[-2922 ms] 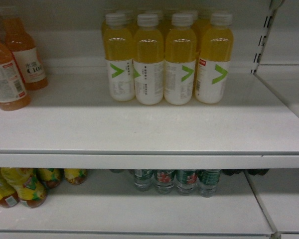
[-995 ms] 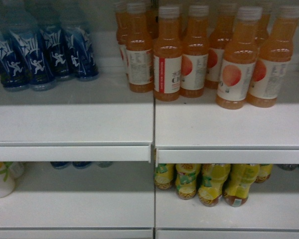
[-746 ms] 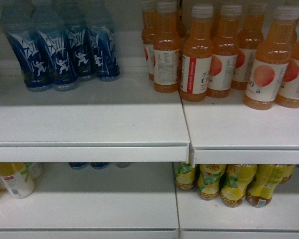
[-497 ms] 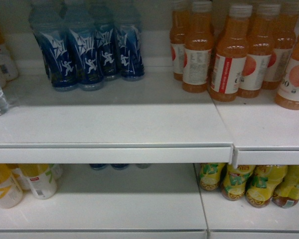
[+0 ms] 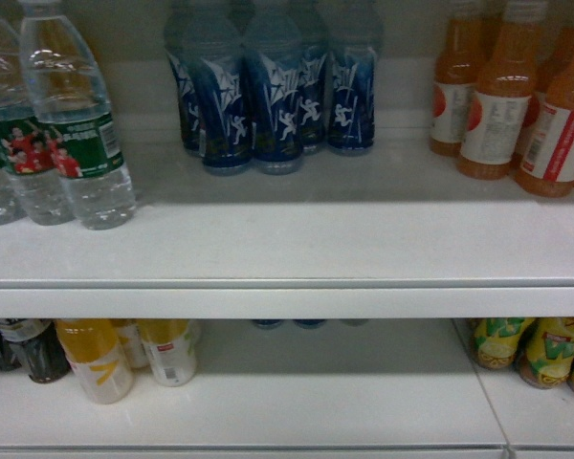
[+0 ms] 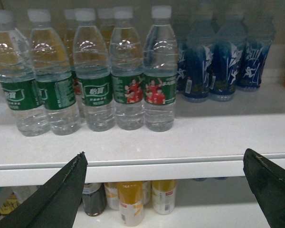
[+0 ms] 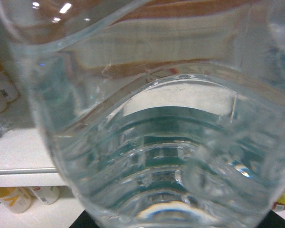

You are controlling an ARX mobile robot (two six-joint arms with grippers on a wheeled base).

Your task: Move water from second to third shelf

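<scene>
The left end effector (image 6: 164, 153) is open wide: its two dark fingers (image 6: 61, 190) stand far apart at the bottom corners of the left wrist view, in front of the upper shelf (image 6: 204, 137) and touching nothing. On this shelf a row of water bottles (image 6: 128, 80) stands upright, close side by side, with white caps and green labels; two of the labels show figures in red shirts. Just to their right stands a group of blue bottles (image 6: 223, 61). The head view shows the same shelf (image 5: 316, 244): the water bottles (image 5: 77, 143) are at the far left, the blue bottles (image 5: 268, 105) are near the middle at the back, and orange bottles (image 5: 502, 105) are at the right. The front part of the board is bare. On the lower shelf (image 5: 316, 402) there are yellow bottles (image 5: 96, 359) and a dark bottle (image 5: 33, 349) at the left, and green-yellow bottles (image 5: 545, 349) at the right. In the right wrist view one clear ribbed bottle of water (image 7: 156, 156) fills almost the whole picture, very close to the camera, with a shelf edge (image 7: 19, 152) behind it at the left. The right end effector seems to hold this bottle, but its fingers are almost hidden. Neither arm shows in the head view.
</scene>
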